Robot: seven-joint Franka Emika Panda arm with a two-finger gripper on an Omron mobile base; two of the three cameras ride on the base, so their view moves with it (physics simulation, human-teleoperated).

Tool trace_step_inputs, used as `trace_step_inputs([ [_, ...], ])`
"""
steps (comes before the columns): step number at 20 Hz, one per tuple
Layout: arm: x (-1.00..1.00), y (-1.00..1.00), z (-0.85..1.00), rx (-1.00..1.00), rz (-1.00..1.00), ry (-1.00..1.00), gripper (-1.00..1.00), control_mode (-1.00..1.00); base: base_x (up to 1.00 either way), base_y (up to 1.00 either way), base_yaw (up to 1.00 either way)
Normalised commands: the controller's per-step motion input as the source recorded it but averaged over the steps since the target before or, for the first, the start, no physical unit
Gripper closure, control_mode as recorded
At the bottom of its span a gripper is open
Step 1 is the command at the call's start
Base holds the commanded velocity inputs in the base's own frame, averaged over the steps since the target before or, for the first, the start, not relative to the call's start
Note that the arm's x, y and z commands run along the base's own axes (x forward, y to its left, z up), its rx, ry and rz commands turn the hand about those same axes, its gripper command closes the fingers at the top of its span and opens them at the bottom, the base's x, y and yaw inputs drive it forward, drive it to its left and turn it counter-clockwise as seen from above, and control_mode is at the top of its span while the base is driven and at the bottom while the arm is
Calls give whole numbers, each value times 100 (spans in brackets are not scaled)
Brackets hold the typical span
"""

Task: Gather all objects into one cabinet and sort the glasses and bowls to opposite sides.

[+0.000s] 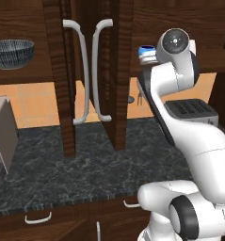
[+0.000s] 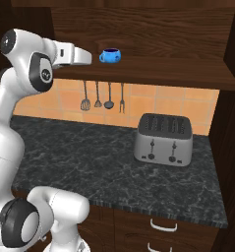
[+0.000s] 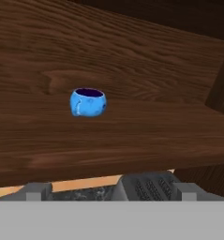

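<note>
A small glossy blue mug [image 2: 110, 55] stands on the long shelf [image 2: 178, 74] of the dark wood wall cabinet, in the right half. The hand view shows this blue mug [image 3: 88, 102] straight ahead, some way off. My gripper [image 2: 88, 58] hovers at shelf height just left of it, not touching. The gripper [image 3: 112, 191] is open, its tips wide apart and nothing between them. The large dark striped bowl [image 1: 11, 52] sits on the shelf's far left. In the left base view my arm partly hides the blue mug [image 1: 145, 50].
Two cabinet doors [image 1: 115, 70] with curved grey handles stand open at mid-shelf. A silver toaster [image 2: 163, 139] sits on the dark stone counter [image 2: 89, 147] under the mug. Utensils [image 2: 102, 96] hang on the tiled wall. A coffee machine [image 1: 1, 136] is at the counter's left.
</note>
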Motion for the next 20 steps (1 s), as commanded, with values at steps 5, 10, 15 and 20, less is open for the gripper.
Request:
trace_step_inputs([
  [5, 34, 1, -1, 3, 0, 0, -100, -100, 0, 0, 0],
  [10, 46, 9, 0, 6, 0, 0, -100, -100, 0, 0, 0],
  [15, 19, 22, 0, 1, 0, 0, -100, -100, 0, 0, 0],
  [20, 27, 0, -11, 0, -4, 1, -100, -100, 0, 0, 0],
])
